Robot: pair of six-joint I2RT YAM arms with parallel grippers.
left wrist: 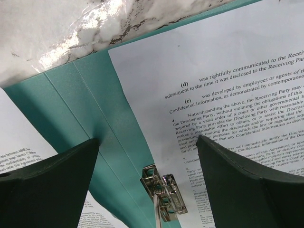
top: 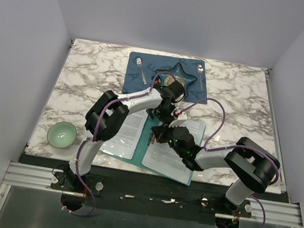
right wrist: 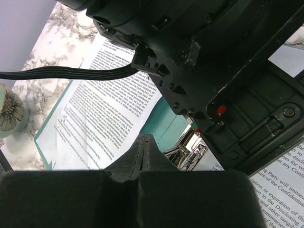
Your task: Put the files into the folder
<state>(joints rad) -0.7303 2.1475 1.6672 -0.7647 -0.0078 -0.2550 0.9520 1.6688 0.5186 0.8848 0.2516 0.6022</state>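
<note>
While the left gripper gapes over the clip, the right gripper — pressed together — crowds alongside.

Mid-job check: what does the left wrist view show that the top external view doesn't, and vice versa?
Left wrist only: readable print on the files, the silver clip close up at the spine, and the left gripper with its jaws wide apart over that spine. Top external only: both arms, the right gripper, a green bowl, and the blue placemat with star dish, fork and spoon. Shared: the open teal folder lying on the marble table, sheets on both halves.
</note>
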